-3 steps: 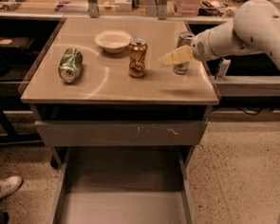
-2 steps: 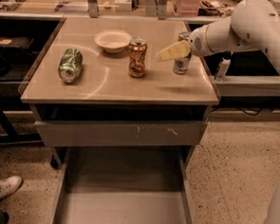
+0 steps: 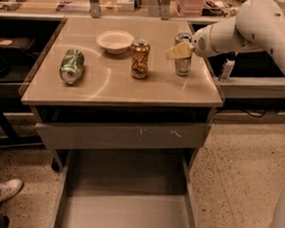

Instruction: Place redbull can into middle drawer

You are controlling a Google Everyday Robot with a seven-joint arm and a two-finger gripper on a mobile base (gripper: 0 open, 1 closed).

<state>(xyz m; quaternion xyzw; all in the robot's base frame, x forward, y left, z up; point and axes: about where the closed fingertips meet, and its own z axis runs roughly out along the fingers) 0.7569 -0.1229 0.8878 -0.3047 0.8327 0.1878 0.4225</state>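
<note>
The redbull can [image 3: 183, 61] stands upright near the right edge of the tan table top [image 3: 110, 85]. My gripper [image 3: 178, 50] reaches in from the right and sits at the can's upper left side, overlapping it in this view. The white arm [image 3: 244, 30] runs off to the upper right. The middle drawer [image 3: 127, 207] is pulled out below the table, with a bare grey floor and low side walls.
An orange-gold can [image 3: 140, 58] stands left of the redbull can. A white bowl [image 3: 115, 40] sits behind it. A green can [image 3: 72, 66] lies on its side at the left. A scratched grey drawer front [image 3: 122, 134] is above the open drawer. A shoe [image 3: 0, 190] shows at lower left.
My gripper has moved a little at the same height beside the redbull can. The redbull can has shifted a little left; the other cans and drawer have not moved.
</note>
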